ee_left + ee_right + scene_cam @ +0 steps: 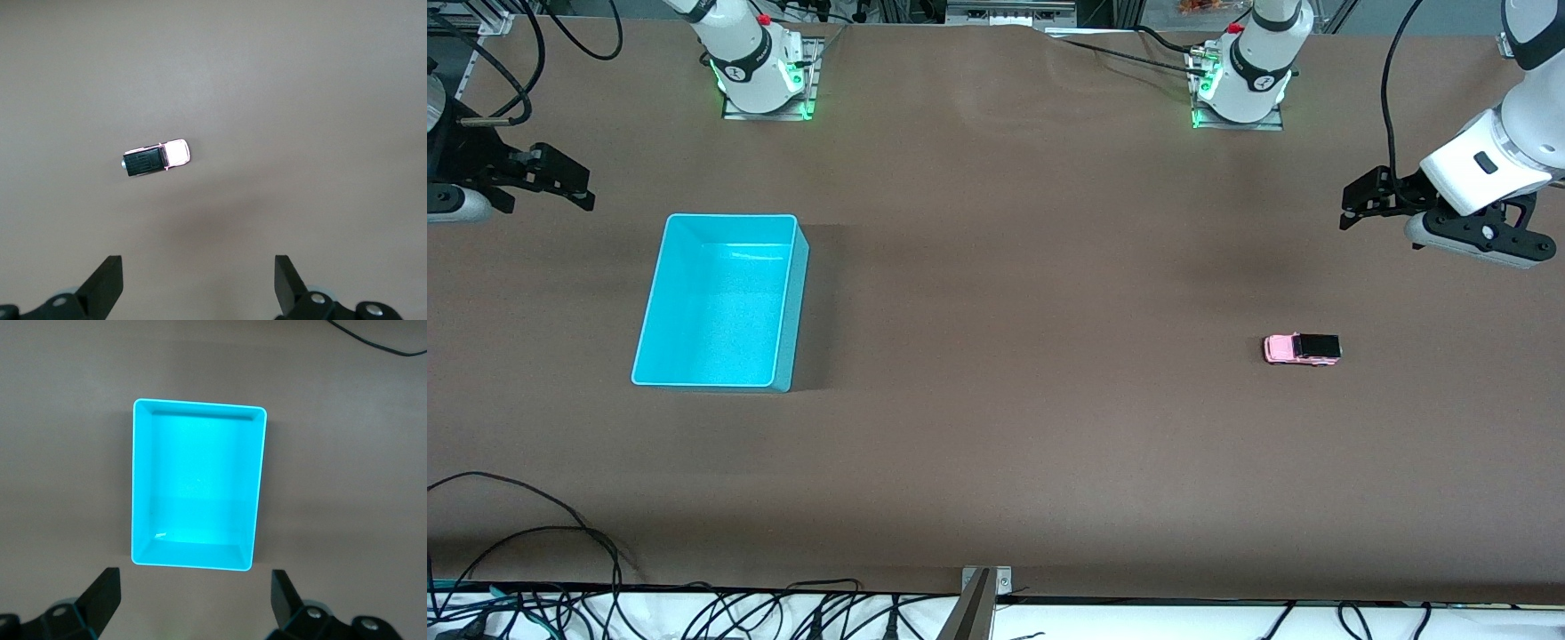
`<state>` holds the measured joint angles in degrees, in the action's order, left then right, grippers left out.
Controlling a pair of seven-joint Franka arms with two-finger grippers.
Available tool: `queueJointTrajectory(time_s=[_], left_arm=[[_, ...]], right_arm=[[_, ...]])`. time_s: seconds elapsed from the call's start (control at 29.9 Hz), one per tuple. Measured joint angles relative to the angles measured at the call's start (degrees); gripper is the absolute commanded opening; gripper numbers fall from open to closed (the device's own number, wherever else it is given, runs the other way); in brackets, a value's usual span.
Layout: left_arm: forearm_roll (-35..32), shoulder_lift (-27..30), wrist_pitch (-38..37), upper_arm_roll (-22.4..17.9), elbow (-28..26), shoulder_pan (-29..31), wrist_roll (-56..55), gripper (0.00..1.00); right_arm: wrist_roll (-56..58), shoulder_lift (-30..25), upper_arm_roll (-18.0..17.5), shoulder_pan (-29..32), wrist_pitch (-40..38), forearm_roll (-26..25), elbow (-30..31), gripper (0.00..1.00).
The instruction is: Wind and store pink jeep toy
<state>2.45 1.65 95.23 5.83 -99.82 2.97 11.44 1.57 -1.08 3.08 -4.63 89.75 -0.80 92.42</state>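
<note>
**Toy car on the table, both arms raised**

The pink jeep toy [1302, 348] stands on the brown table [1014, 267] toward the left arm's end, well apart from the cyan bin [791, 311]. The left gripper [199, 283] hangs above the table near the toy, fingers spread apart. The right gripper [193, 600] hangs near the bin, fingers likewise apart, holding nothing.

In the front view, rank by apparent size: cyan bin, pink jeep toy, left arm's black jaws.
1. Rectangular cyan plastic bin, clearly largest.
2. Left gripper with black jaws; raised, so its rank is unsure.
3. Small boxy pink jeep toy, seemingly smallest.
</note>
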Motion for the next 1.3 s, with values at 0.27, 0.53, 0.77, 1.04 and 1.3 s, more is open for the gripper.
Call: queueJointTrajectory(time_s=[0.27,0.53,0.77,1.04,1.3], left_arm=[[0.0,-0.5,0.0,0.0,0.0,0.0,0.0,1.0],[0.0,-0.7,0.0,0.0,0.0,0.0,0.0,1.0],[0.0,-0.9,0.0,0.0,0.0,0.0,0.0,1.0],[0.0,-3.4,0.0,0.0,0.0,0.0,0.0,1.0],[0.0,-4.7,0.2,0.0,1.2,0.0,0.0,1.0]], right_arm=[[0.0,0.0,0.0,0.0,0.0,0.0,0.0,1.0],[0.0,0.0,0.0,0.0,0.0,0.0,0.0,1.0],[0.0,0.0,0.0,0.0,0.0,0.0,0.0,1.0],[0.0,0.0,0.0,0.0,0.0,0.0,0.0,1.0],[0.0,0.0,0.0,0.0,0.0,0.0,0.0,1.0]])
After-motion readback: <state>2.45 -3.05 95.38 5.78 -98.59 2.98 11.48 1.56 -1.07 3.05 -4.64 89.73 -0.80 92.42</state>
